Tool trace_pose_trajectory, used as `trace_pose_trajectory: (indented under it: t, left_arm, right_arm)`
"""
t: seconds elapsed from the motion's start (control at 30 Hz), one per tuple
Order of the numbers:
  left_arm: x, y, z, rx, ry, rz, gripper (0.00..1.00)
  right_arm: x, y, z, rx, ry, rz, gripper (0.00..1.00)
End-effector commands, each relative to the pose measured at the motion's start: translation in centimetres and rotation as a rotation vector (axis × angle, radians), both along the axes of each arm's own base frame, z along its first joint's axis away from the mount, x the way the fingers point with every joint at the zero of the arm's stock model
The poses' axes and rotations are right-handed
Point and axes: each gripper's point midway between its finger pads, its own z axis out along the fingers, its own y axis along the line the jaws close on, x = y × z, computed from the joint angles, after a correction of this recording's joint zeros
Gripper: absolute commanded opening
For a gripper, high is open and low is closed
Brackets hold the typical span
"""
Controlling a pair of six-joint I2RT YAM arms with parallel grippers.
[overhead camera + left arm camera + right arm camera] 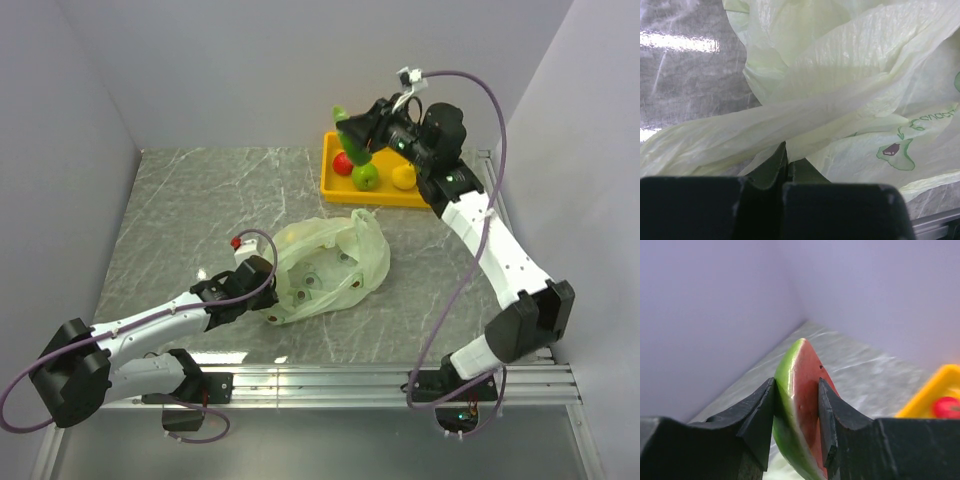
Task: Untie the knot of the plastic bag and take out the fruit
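Note:
The pale green plastic bag [325, 265] lies crumpled mid-table and fills the left wrist view [840, 85]. No knot shows. My left gripper [262, 296] is shut on a fold of the bag's near left edge [786, 150]. My right gripper [352, 135] is above the yellow tray [330, 185] and shut on a toy watermelon slice [800, 405], green rind and red flesh. A red apple [343, 163], a green apple [366, 176] and a yellow fruit [403, 177] lie in the tray.
The tray stands at the back right against the wall. Grey walls close in the left, back and right sides. A metal rail [400, 385] runs along the near edge.

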Motion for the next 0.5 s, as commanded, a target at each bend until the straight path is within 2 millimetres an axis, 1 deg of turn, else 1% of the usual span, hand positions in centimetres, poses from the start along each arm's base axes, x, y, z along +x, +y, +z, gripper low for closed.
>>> trace_pose_trajectory:
  t: [0.0,0.03,0.07,0.1,0.13,0.17,0.2,0.23,0.27,0.3,0.33,0.37,0.4,0.43,0.47]
  left_arm:
    - [0.0,-0.7,1.4,-0.05,-0.012,0.004,0.01]
    - [0.0,-0.6,1.4,-0.049,-0.01,0.006,0.01]
    - [0.0,-0.6,1.7,-0.053,-0.014,0.006,0.01]
    - [0.1,-0.5,1.8,-0.05,-0.017,0.011,0.01]
    - [0.1,-0.4,1.9,-0.042,-0.015,0.013,0.01]
    - [0.1,-0.4,2.0,-0.04,-0.015,0.009,0.01]
    - [0.1,-0.3,2.1,-0.037,-0.012,0.012,0.01]
    - [0.1,-0.3,2.2,-0.032,-0.012,0.013,0.01]
    - [0.1,-0.3,2.4,-0.035,-0.012,0.019,0.01]
    - [0.2,-0.3,2.6,-0.036,-0.014,0.023,0.01]
    - [0.2,-0.2,2.6,-0.035,-0.014,0.026,0.01]
    - [0.2,-0.3,2.6,-0.039,-0.014,0.026,0.01]
    - [0.3,-0.3,2.9,-0.042,-0.017,0.03,0.01]
    - [0.3,-0.4,2.9,-0.043,-0.016,0.032,0.01]
    - [0.3,-0.4,2.9,-0.044,-0.014,0.034,0.01]
  right_arm:
    - [6.6,-3.8,-2.2,-0.068,-0.003,-0.242,0.0]
    - [7.9,-4.7,-3.1,-0.086,0.015,-0.28,0.0]
    - [9.8,-5.3,-6.1,-0.122,0.078,-0.318,0.0]
    - [11.6,-7.2,-6.5,-0.143,0.086,-0.403,0.0]
    - [13.3,-7.8,-9.3,-0.175,0.13,-0.434,0.0]
    - [14.2,-8.2,-10.3,-0.192,0.143,-0.454,0.0]
    - [15.4,-9.4,-11.3,-0.204,0.156,-0.5,0.0]
    - [16.0,-9.9,-12.5,-0.216,0.176,-0.522,0.0]
    - [17.2,-10.3,-15.1,-0.235,0.22,-0.539,0.0]
    - [17.9,-10.9,-16.0,-0.239,0.236,-0.573,0.0]
    - [18.8,-11.4,-18.3,-0.256,0.272,-0.592,0.0]
    - [19.6,-11.8,-18.6,-0.258,0.273,-0.611,0.0]
    - [20.0,-12.2,-19.6,-0.273,0.296,-0.631,0.0]
    - [20.6,-12.7,-21.4,-0.295,0.321,-0.648,0.07]
    - [20.9,-13.2,-22.2,-0.313,0.333,-0.678,0.16]
